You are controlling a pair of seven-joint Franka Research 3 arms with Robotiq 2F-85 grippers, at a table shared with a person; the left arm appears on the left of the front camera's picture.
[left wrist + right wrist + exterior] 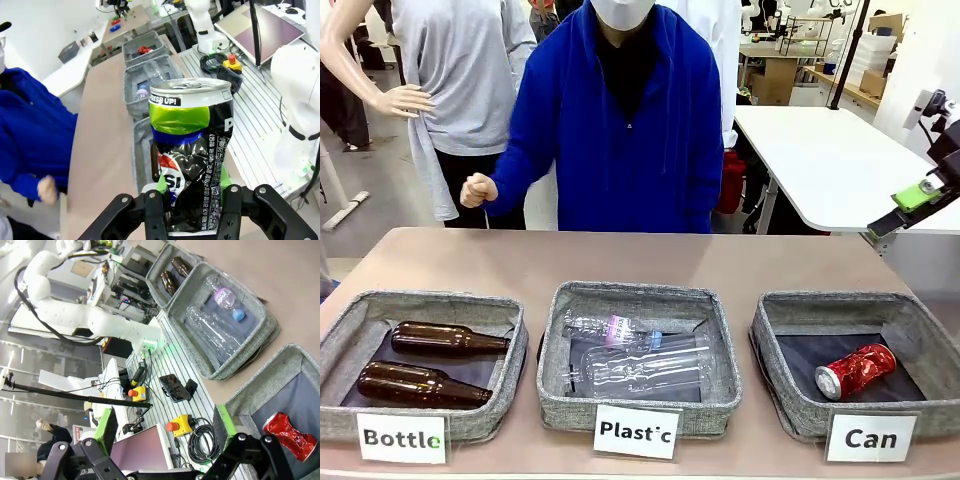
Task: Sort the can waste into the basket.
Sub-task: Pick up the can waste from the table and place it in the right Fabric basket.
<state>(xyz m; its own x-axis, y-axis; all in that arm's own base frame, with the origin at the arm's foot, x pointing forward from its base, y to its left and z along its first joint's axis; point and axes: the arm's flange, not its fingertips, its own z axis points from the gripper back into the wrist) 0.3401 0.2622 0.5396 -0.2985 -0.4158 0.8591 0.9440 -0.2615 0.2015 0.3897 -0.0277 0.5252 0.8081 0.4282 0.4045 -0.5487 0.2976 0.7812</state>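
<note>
Left gripper (187,210) is clamped on the crushed silver-grey, dark-printed can (192,150), held aloft; the red crushed can (856,370) lies in the far-right grey woven "Can" basket (790,400). Next: carry across, release.

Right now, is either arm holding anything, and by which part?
The left gripper holds a crushed can upright by its lower end. The right gripper is open, empty.

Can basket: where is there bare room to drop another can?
In the Can basket, the dark lining left of the red can lies bare, up to the left wall. The right half is taken. The Plastic basket is crowded with clear bottles.
</note>
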